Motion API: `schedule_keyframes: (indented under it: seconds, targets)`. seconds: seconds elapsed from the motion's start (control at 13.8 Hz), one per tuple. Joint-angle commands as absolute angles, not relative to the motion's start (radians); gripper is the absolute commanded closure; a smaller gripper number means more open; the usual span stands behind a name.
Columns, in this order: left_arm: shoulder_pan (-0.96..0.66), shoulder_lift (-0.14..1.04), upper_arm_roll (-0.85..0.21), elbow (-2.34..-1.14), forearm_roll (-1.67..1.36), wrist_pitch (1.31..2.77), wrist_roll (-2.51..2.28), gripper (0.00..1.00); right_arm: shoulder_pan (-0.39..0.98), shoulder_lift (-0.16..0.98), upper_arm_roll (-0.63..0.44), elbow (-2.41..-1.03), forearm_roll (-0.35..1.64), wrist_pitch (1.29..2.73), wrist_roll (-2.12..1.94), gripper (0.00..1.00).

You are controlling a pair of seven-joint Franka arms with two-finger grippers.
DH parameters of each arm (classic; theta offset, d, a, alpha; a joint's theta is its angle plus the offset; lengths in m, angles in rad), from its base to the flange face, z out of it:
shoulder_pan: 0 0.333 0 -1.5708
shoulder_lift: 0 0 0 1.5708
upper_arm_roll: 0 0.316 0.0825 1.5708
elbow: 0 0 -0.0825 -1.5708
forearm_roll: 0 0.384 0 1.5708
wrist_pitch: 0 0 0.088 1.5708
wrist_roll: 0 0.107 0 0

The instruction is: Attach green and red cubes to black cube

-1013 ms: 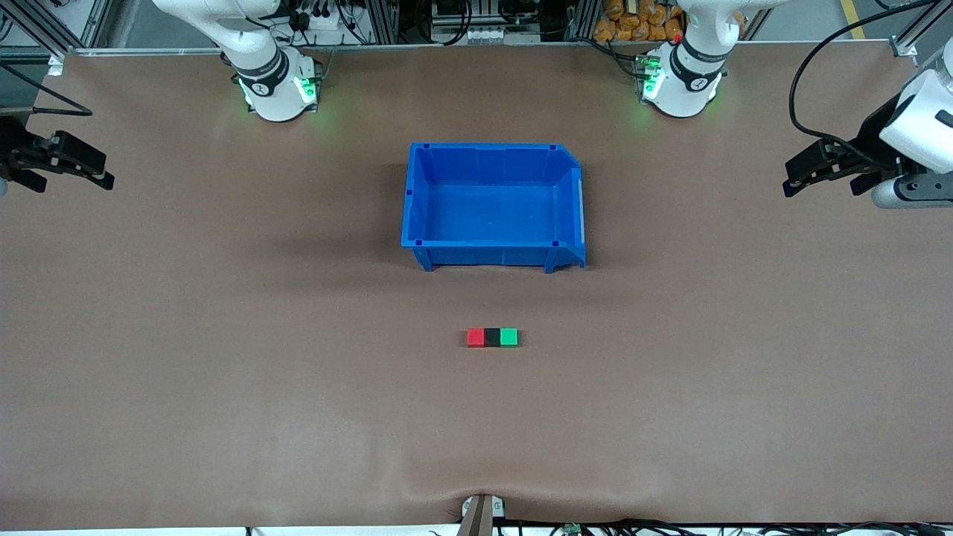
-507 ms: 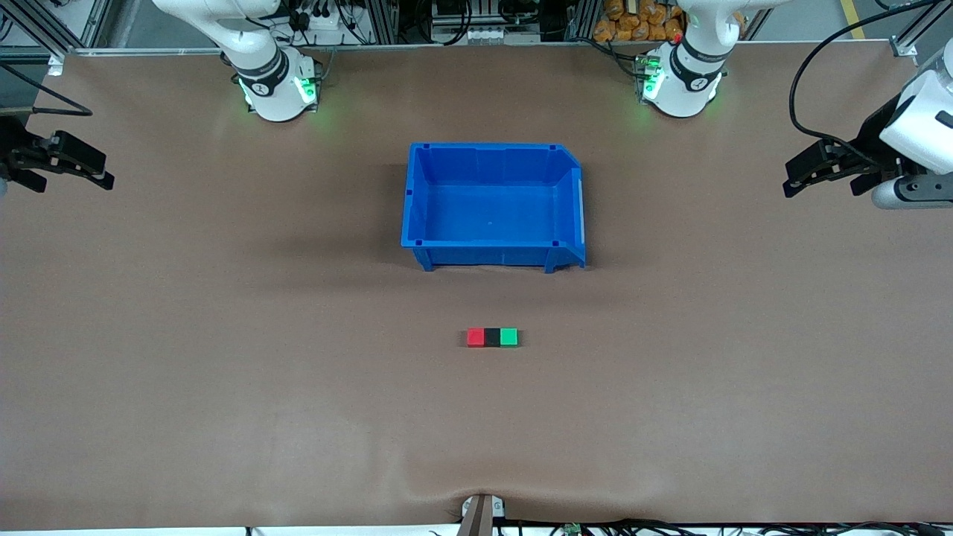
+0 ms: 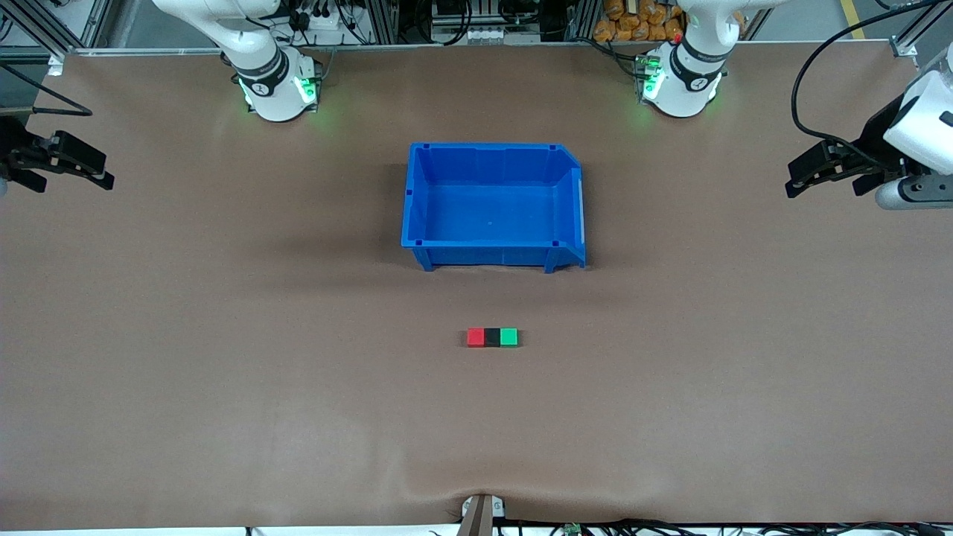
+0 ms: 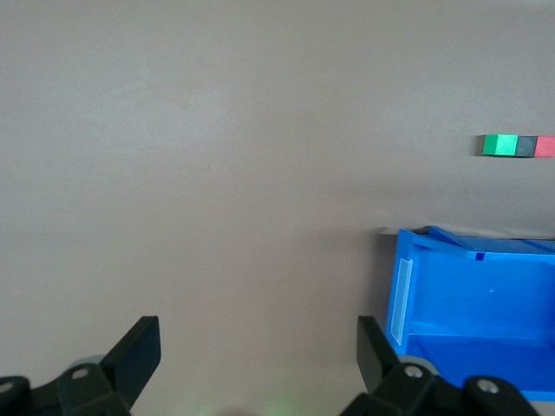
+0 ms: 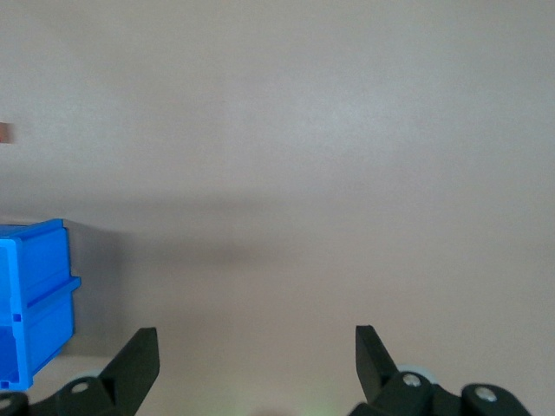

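Three small cubes lie in a tight row on the brown table, nearer to the front camera than the blue bin. The black cube (image 3: 492, 337) is in the middle, with the red cube (image 3: 476, 337) touching it on the side toward the right arm's end and the green cube (image 3: 508, 337) touching it on the other side. The left wrist view shows the same row: green cube (image 4: 498, 145), black cube (image 4: 525, 146), red cube (image 4: 545, 146). My left gripper (image 3: 794, 182) (image 4: 257, 336) hangs open and empty over the left arm's end of the table. My right gripper (image 3: 104, 177) (image 5: 257, 347) hangs open and empty over the other end.
An empty blue bin (image 3: 410, 195) stands at the table's middle, between the arm bases and the cubes; its wall also shows in the left wrist view (image 4: 473, 299) and the right wrist view (image 5: 35, 295). A bracket (image 3: 480, 512) sits at the table's front edge.
The left arm has shifted slightly toward its end of the table. The cubes, the bin and the right arm have not moved.
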State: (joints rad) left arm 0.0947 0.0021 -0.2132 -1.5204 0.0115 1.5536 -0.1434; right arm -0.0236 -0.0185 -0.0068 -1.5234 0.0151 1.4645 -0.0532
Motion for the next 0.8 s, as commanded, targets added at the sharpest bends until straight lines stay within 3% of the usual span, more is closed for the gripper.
schedule_keyframes:
  seconds: [0.0, 0.72]
  targets:
    - [0.103, 0.0, -0.215, -1.508, 0.017, 1.559, -0.135, 0.0, -0.021, -0.031, -0.006, -1.529, 0.002, 1.463, -0.06, 0.0]
    - [0.103, 0.0, -0.213, -1.489, 0.018, 1.559, -0.137, 0.0, -0.021, -0.031, -0.006, -1.529, 0.002, 1.463, -0.06, 0.0]
